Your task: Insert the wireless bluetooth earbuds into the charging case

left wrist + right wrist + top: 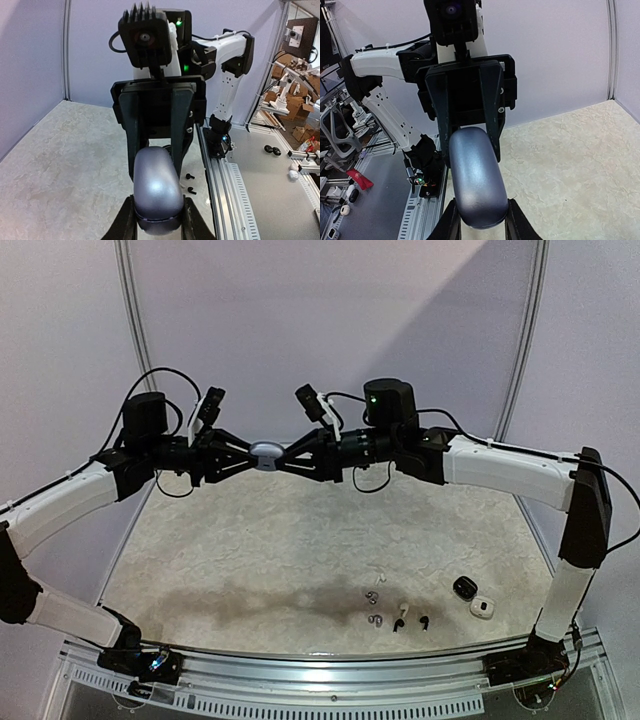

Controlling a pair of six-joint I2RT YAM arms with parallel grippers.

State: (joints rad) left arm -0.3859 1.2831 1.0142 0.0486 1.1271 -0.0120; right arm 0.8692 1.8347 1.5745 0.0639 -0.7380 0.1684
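I have the left hand [159, 222] clamped on one end of the grey charging case [266, 454], held up in the air. The right hand [479, 220] grips the other end, fingers pressed against its sides, so the case sits between both hands. The earbuds [400, 615] lie loose on the counter [250, 560], well below the right hand.

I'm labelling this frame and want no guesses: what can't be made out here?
- Earbuds: top view, too small to count surely; left wrist view, most hidden behind the charging case.
- Two small loose cases: top view, too small to tell lids open or shut.
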